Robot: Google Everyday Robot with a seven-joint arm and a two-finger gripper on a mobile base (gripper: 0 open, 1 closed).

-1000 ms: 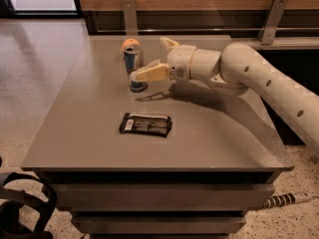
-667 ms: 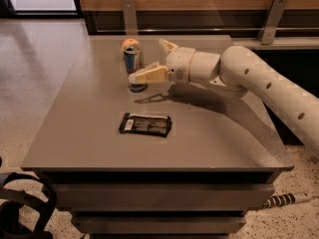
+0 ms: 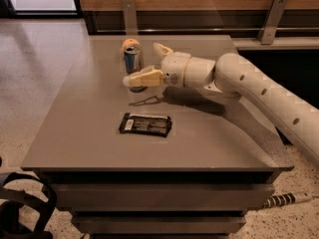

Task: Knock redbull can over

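Note:
The redbull can point(image 3: 132, 59) stands upright at the back left of the grey table point(image 3: 75, 133), blue and silver with a silver top. My gripper point(image 3: 141, 63) is open and reaches in from the right. Its near finger point(image 3: 144, 77) lies across the front of the can's lower part, with the base showing below it. Its far finger point(image 3: 162, 50) points up just right of the can. I cannot tell whether the finger touches the can.
An orange fruit point(image 3: 129, 43) sits right behind the can. A flat black snack wrapper point(image 3: 145, 124) lies on the table in front of the gripper. A wooden wall with metal brackets point(image 3: 270, 19) runs behind the table. A black object point(image 3: 20, 208) sits on the floor at lower left.
The gripper has crept slightly left, its near finger further across the can's lower part. The can still stands upright.

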